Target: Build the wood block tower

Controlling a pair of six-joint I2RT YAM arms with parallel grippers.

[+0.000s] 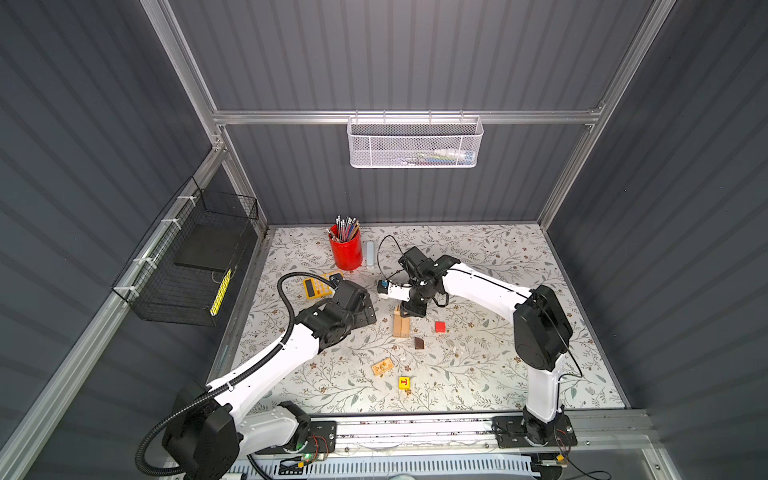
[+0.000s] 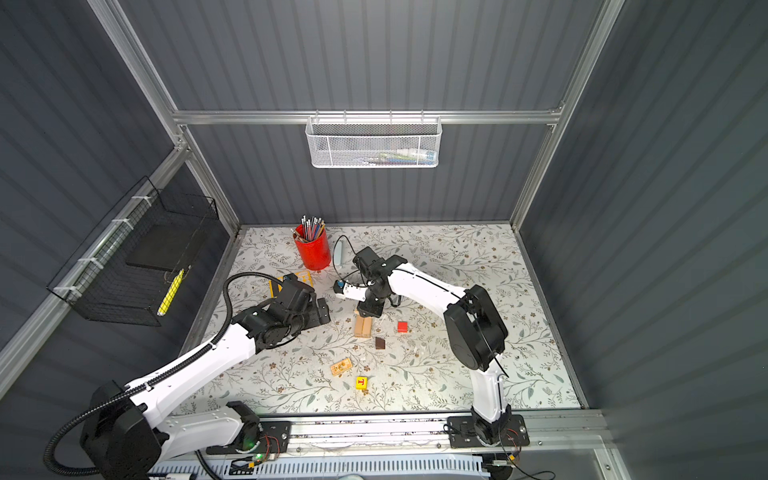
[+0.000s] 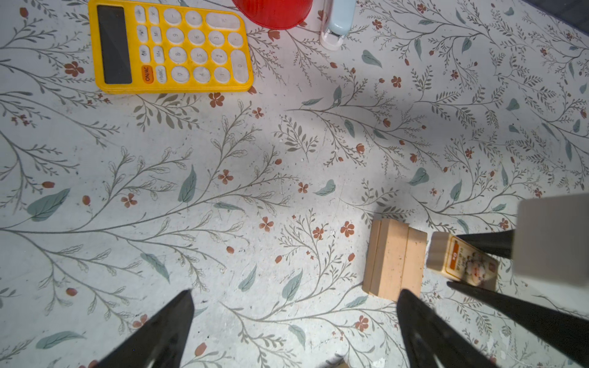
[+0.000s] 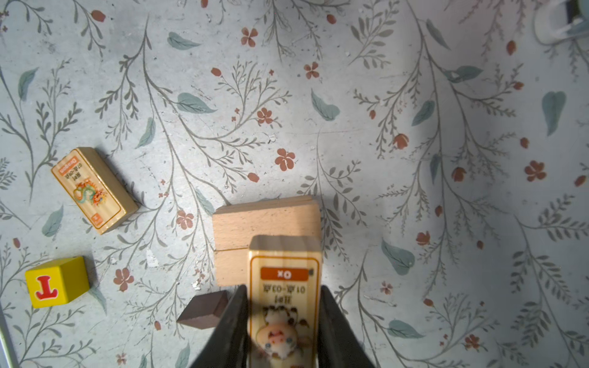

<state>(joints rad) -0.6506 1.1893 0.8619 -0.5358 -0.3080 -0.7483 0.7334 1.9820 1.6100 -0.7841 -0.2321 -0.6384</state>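
Both top views: mounted high at the front, angled steeply down, whole surface (image 1: 540, 249) in frame, near-identical coverage. Wrist views: close above the surface, looking down. They overlap on the plank stack (image 3: 393, 258) and the printed block (image 4: 283, 255).

Floral tabletop (image 1: 498, 249) bears cup (image 1: 345, 253); calculator (image 1: 318, 286); planks (image 1: 401, 326); red cube (image 1: 440, 326); wedge (image 1: 419, 343); printed block (image 1: 382, 367); yellow cube (image 1: 404, 382)

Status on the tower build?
Left gripper open, empty. Right gripper shut on Ox block, over planks. Wedge near planks, not touching.
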